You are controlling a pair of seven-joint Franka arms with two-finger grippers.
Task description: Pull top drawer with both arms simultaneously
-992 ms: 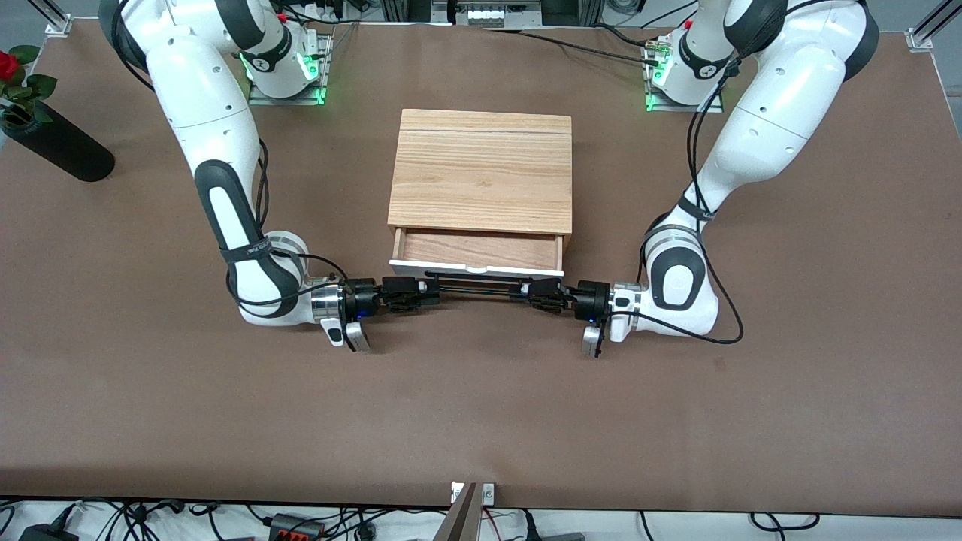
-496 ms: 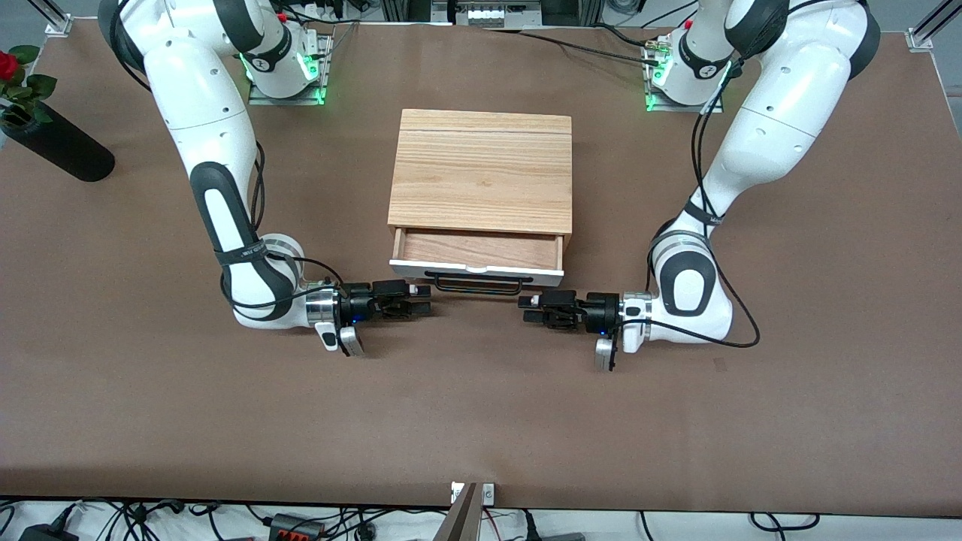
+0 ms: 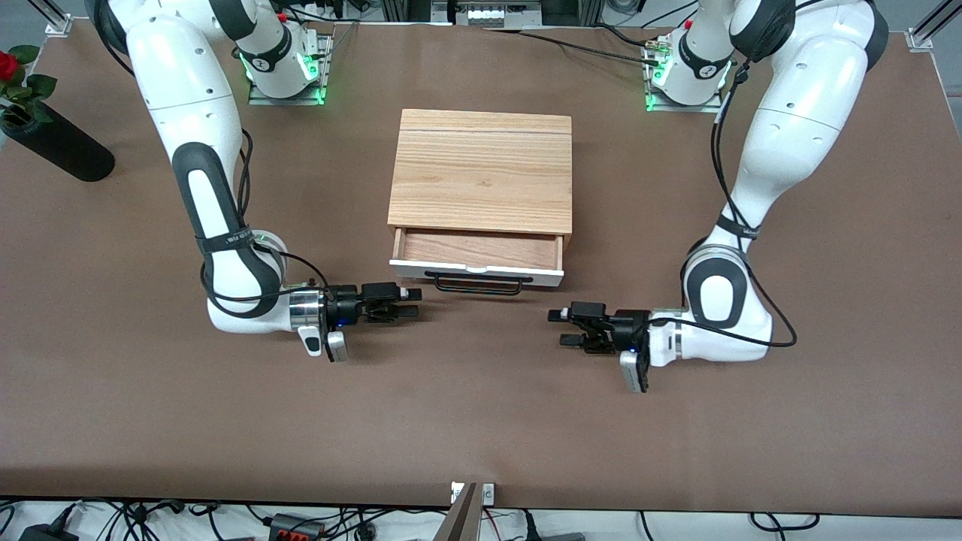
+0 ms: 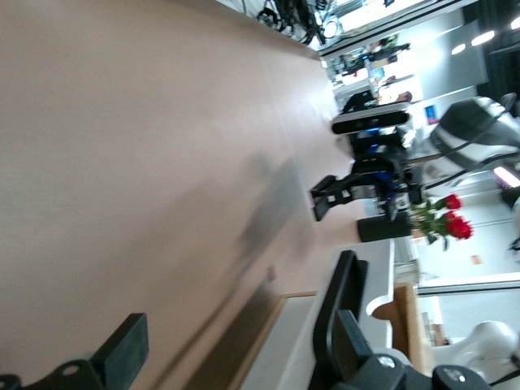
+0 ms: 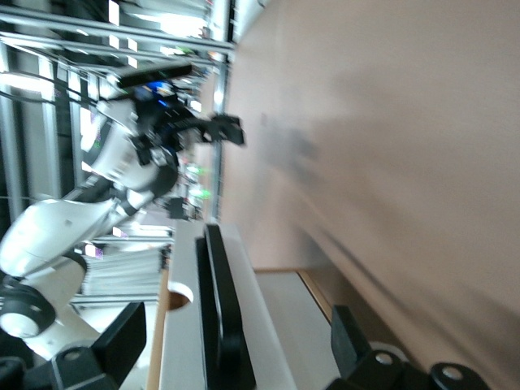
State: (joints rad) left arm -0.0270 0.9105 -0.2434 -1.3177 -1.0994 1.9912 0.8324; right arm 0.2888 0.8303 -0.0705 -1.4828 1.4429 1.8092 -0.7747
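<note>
The top drawer [image 3: 476, 270] stands partly pulled out of the light-wood box [image 3: 481, 171]; its wood inside shows, and its black bar handle [image 3: 475, 285] is free. My right gripper [image 3: 415, 302] is open, well above the table just off the handle's end toward the right arm's side. My left gripper [image 3: 558, 329] is open, well above the table off the handle's other end, a little farther from it. In the right wrist view the handle [image 5: 223, 313] and white front [image 5: 183, 333] lie ahead of the open gripper [image 5: 234, 340]. In the left wrist view the open gripper [image 4: 236, 351] faces the white front [image 4: 296, 353].
A black vase with red roses [image 3: 54, 143] lies at the right arm's end of the table. The arms' bases [image 3: 285, 71] stand at the table's edge farthest from the front camera. Brown table surface [image 3: 481, 421] spreads in front of the drawer.
Both grippers have let go of the handle, opened, and drawn away from its ends. The drawer has stayed partly open.
</note>
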